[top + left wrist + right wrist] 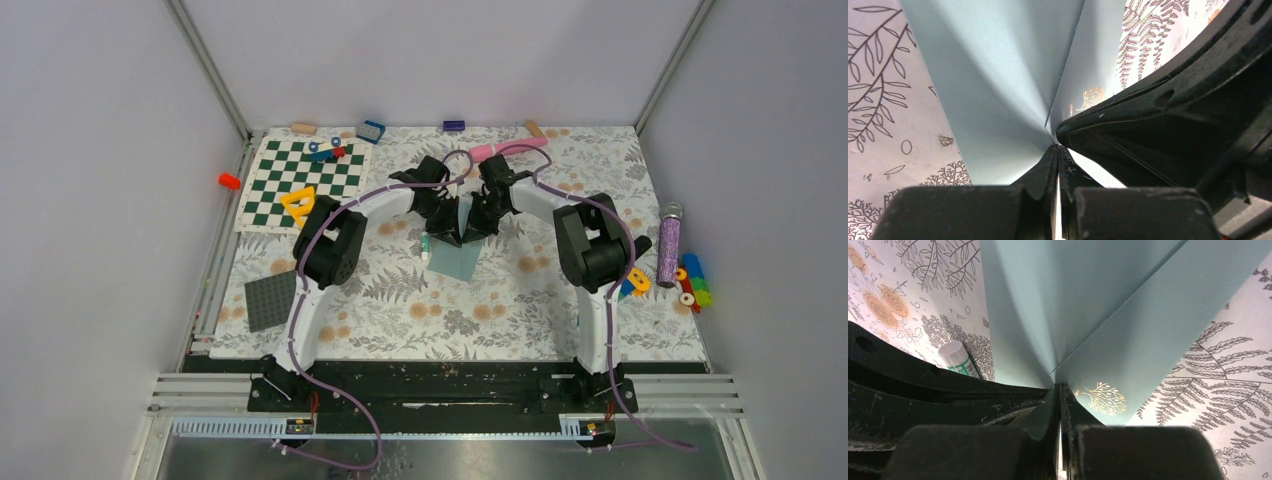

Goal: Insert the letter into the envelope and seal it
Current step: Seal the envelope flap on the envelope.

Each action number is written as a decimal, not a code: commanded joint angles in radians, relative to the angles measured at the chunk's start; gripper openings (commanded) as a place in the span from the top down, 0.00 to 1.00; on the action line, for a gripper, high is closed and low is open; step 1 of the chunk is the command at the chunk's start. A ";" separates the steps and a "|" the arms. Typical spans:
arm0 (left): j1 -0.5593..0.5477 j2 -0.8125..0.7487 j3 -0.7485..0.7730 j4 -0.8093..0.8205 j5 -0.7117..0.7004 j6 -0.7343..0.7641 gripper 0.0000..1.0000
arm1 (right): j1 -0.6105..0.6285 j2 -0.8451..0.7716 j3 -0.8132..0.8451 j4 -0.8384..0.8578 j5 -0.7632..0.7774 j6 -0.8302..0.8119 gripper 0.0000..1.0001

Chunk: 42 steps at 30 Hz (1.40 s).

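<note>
We hold the envelope [455,258] pinched tight in both the left jaws and the right jaws, sloping down from them to the bench [400,320]; no letter shows, perhaps already inside, and sealing looks not yet done.

A white-capped tube [427,247] lies just left of the envelope [456,263], whose near and right sides border open tablecloth [450,315].

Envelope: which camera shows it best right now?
Right wrist: the envelope fills the frame, gold leaf print clear, pinched in the right gripper. Left wrist shows it close too, in the left gripper, but the right gripper blocks part. Top external shows it small, partly hidden under both.
</note>
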 commanded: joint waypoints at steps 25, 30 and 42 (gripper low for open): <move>0.055 -0.086 -0.240 0.424 0.326 -0.252 1.00 | 0.061 0.001 0.024 -0.114 0.170 -0.015 1.00; 0.041 -0.046 -0.171 0.243 0.177 -0.165 1.00 | 0.062 0.006 0.031 -0.113 0.158 -0.008 1.00; 0.019 -0.013 -0.102 0.056 -0.047 -0.095 1.00 | 0.058 0.035 0.086 -0.137 0.173 -0.015 1.00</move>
